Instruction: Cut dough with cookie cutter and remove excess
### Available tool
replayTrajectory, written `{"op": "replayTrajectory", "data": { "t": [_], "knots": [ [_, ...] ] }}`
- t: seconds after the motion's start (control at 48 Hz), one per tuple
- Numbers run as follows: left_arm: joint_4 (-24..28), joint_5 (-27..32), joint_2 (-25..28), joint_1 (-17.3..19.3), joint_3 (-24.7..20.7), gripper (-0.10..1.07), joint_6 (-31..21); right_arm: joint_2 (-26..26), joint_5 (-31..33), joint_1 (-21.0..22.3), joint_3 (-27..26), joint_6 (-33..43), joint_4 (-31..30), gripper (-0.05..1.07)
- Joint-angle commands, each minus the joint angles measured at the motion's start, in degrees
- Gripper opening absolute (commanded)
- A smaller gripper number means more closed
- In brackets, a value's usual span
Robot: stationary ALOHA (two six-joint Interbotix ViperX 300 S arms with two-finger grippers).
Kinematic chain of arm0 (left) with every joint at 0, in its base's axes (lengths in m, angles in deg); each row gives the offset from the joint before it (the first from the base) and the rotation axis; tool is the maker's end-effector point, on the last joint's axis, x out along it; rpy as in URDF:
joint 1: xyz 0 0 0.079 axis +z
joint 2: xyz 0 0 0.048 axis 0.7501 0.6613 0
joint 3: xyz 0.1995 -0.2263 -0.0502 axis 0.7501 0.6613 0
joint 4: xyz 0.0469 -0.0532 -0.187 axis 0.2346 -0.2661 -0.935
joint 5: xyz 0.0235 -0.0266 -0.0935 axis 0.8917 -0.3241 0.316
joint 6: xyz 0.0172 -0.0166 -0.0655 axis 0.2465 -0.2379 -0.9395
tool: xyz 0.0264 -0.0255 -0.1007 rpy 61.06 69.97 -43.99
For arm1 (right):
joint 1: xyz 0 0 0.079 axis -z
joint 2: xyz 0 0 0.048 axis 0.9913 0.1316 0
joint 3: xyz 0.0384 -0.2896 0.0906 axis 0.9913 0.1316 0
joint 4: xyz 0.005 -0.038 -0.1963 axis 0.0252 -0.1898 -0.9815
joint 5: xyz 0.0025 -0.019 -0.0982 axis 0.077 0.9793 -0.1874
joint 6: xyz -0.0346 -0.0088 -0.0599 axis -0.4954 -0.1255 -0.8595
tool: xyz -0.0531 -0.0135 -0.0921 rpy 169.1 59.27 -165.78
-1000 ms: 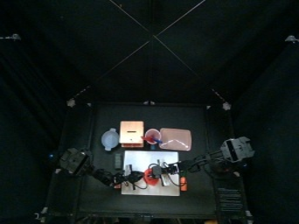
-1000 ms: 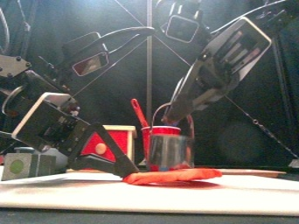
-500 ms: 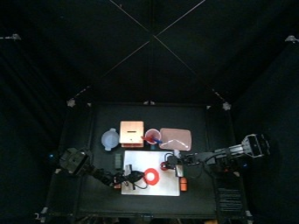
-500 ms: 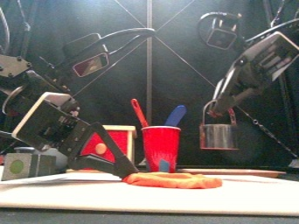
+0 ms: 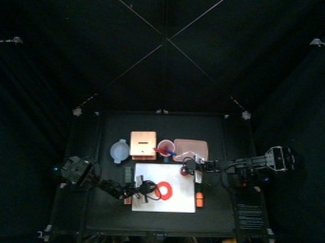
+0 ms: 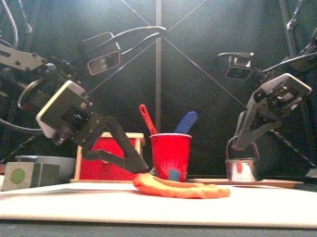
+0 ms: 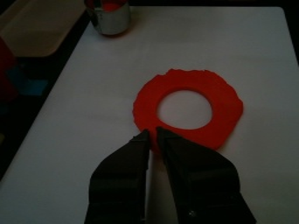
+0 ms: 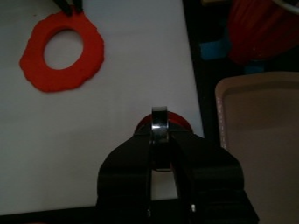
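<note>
Left wrist view: we see the excess [image 7: 191, 107], a bright red, soft, matte ring with an uneven, lumpy outline and a clean round hole in its middle, lying flat on the smooth white board [image 7: 70, 105]. Bare white board shows through the hole. The left gripper [image 7: 155, 136] stands at the ring's near edge, its two black fingertips close together and pinching the rim of the dough. At a far corner of the board sits the cookie cutter [image 7: 112, 16], a short shiny metal cylinder with red showing in its open top.

Right wrist view: we note the right gripper [image 8: 160, 122] with its black jaws narrowly parted around the cutter's arched metal handle, red visible inside it. It rests at the board's edge [image 8: 117, 131], well apart from the red ring [image 8: 62, 51]. Just beside the board lies a pinkish translucent tub [image 8: 260, 114], rectangular with rounded corners.

Front view: the red ring [image 6: 183, 188] reads as a low, flat, slightly rumpled strip on the board. Behind it stands a red plastic cup [image 6: 171, 156] holding a red and a blue utensil handle. The metal cutter [image 6: 242, 168] stands upright on the right under the right arm.

Top view: the ring [image 5: 166, 191] lies mid-board, arms at either side.
</note>
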Motion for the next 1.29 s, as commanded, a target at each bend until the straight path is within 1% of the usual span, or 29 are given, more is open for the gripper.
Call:
{"op": "replayTrajectory", "data": {
  "t": [0.0, 0.125, 0.229, 0.333, 0.458, 0.521, 0.625, 0.812, 0.958, 1.146, 1.271],
  "knots": [
    [0.0, -0.26, -1.76, 0.44, -0.53, 0.59, 0.0, -0.62, -0.26, -0.09, -0.53, 0.09, 0.97, 0.53],
    [0.0, -0.79, -2.11, 0.53, -0.62, 0.59, 0.09, -0.79, -0.18, -0.18, -0.35, 0.09, 1.49, 0.6],
    [0.18, -2.29, -2.29, 0.53, -0.7, 0.61, 0.09, -0.79, -0.18, -0.18, -0.35, 0.09, 1.67, 0.69],
    [0.18, -3.78, -2.29, 0.53, -0.62, 0.68, 0.09, -1.23, -0.09, -0.26, -0.53, 0.09, 1.93, 0.79],
    [0.0, -4.75, -2.64, 0.53, -0.62, 0.81, 0.09, -2.37, 0.0, -0.35, -0.35, 0.09, 2.46, 0.87],
    [0.0, -4.92, -2.9, 0.53, -0.62, 0.88, 0.0, -2.99, 0.0, -0.53, -0.35, 0.09, 2.64, 0.88],
    [-0.09, -5.98, -3.69, 0.35, -0.44, 0.94, 0.0, -4.04, 0.53, -2.2, -0.09, 0.09, 3.08, 0.88],
    [0.18, -9.14, -6.15, -0.53, 0.7, 0.95, 0.09, -5.27, 2.46, -6.33, -0.26, 0.26, 4.04, 0.88],
    [0.18, -9.32, -8.44, -1.49, 2.46, 0.95, 0.09, -6.15, 2.46, -9.58, -1.49, 0.09, 6.94, 0.88],
    [0.18, -9.32, -12.48, -5.36, 5.27, 0.94, 0.09, -7.29, 2.2, -13.8, -4.22, 0.09, 8.44, 0.88],
    [0.35, -9.32, -15.29, -8.44, 7.03, 0.94, 0.18, -7.47, 1.67, -14.5, -5.27, 0.0, 8.35, 0.88]
  ]
}}
